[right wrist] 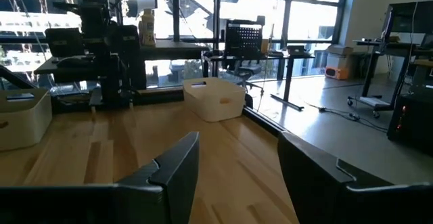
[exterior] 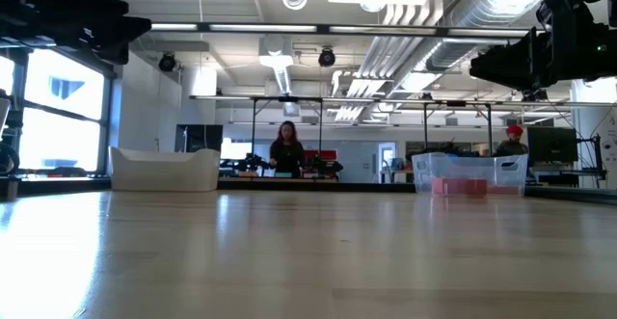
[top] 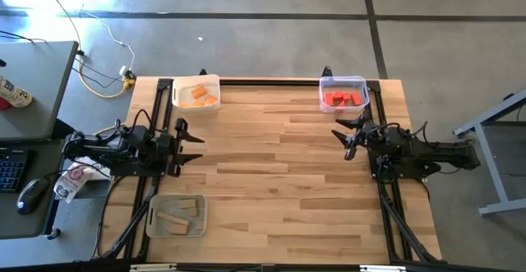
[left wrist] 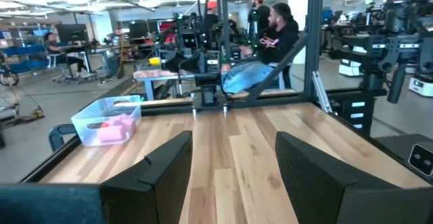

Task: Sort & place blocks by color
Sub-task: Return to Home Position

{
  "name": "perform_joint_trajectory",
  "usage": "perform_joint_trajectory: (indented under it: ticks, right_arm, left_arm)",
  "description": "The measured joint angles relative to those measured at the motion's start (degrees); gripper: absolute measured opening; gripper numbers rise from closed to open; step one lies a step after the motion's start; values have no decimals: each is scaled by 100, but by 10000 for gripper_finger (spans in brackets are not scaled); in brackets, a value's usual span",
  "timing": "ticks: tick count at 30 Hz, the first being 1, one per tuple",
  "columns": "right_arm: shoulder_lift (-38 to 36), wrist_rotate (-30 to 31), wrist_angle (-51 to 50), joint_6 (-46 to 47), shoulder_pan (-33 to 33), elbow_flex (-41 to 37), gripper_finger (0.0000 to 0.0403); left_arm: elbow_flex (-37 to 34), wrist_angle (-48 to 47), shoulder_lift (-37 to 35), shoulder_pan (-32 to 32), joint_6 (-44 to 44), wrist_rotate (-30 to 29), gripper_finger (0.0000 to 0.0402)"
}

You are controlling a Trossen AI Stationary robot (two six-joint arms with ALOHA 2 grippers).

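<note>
Three trays hold the blocks. Orange blocks [top: 200, 96] lie in the far-left tray [top: 182, 99]. Red blocks [top: 343, 99] lie in the far-right tray [top: 343, 81], which the left wrist view also shows [left wrist: 88, 119]. Tan blocks [top: 179, 213] lie in the near-left tray [top: 156, 223]. My left gripper [top: 196, 145] is at the table's left edge, level and open [left wrist: 233, 183], with nothing between its fingers. My right gripper [top: 341, 138] is at the right side, just near of the red tray, level and open [right wrist: 237, 183], and holds nothing.
The bare wooden table top [top: 279, 182] spreads between the two arms. The orange tray [right wrist: 215, 99] and the tan tray [right wrist: 20, 119] show past my right gripper's fingers. People sit and stand at benches in the room beyond the table.
</note>
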Motion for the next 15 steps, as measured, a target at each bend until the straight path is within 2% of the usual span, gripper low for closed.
perform_joint_trajectory:
  ticks: [15]
  right_arm:
    - [2,-5,-9,2,0,2,185]
  left_arm:
    - [0,-5,0,1,0,-40,200]
